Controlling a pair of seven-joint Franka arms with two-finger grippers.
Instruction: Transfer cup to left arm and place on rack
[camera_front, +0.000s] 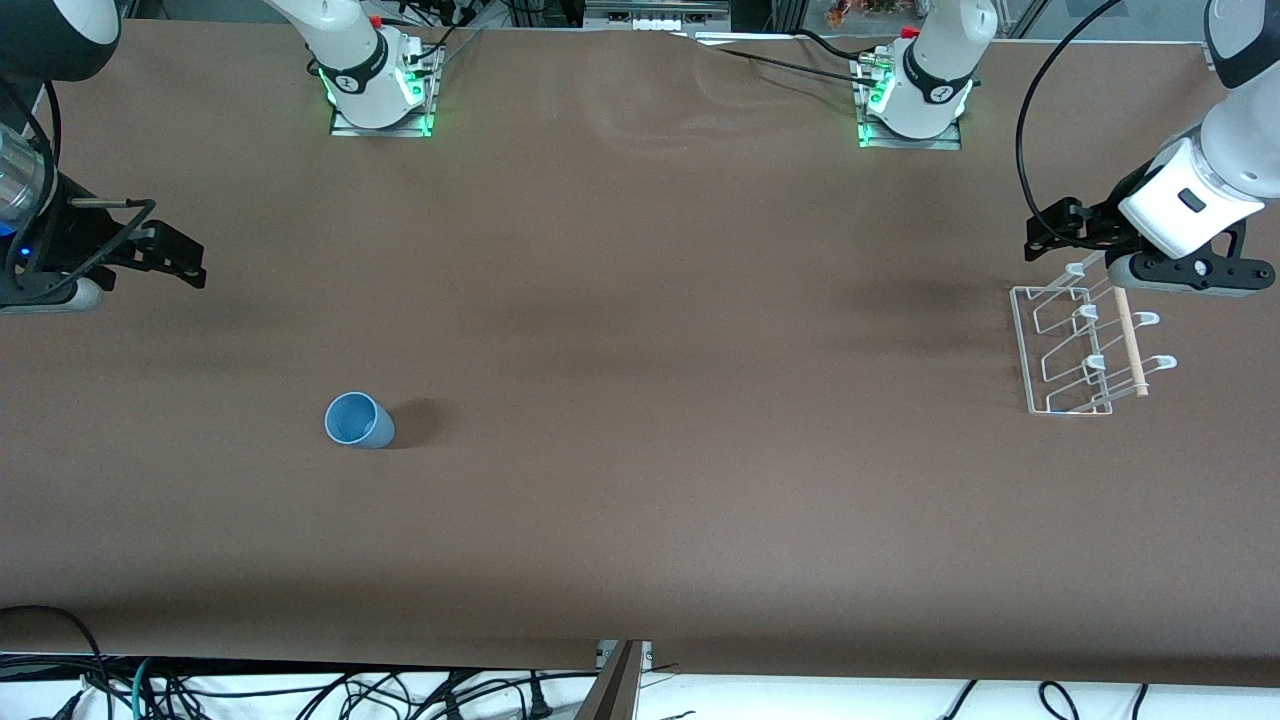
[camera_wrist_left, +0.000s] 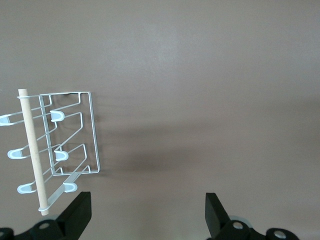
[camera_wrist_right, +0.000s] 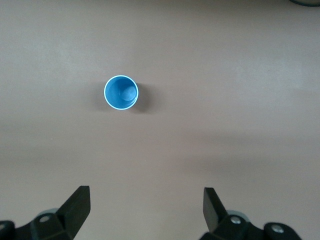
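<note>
The light-blue cup (camera_front: 358, 420) stands upright on the brown table, mouth up, toward the right arm's end; the right wrist view shows the cup (camera_wrist_right: 121, 92) from above, well apart from the fingers. My right gripper (camera_front: 175, 245) (camera_wrist_right: 146, 205) hangs open and empty over the table's right-arm end. The white wire rack (camera_front: 1085, 350) (camera_wrist_left: 65, 145), with its wooden rod (camera_front: 1130, 340), sits at the left arm's end. My left gripper (camera_front: 1045, 235) (camera_wrist_left: 148, 210) hovers open and empty over bare table beside the rack.
The two arm bases (camera_front: 380, 95) (camera_front: 915, 100) stand along the table edge farthest from the front camera. Loose cables (camera_front: 300, 690) lie below the table's near edge. Brown tabletop (camera_front: 660, 350) stretches between cup and rack.
</note>
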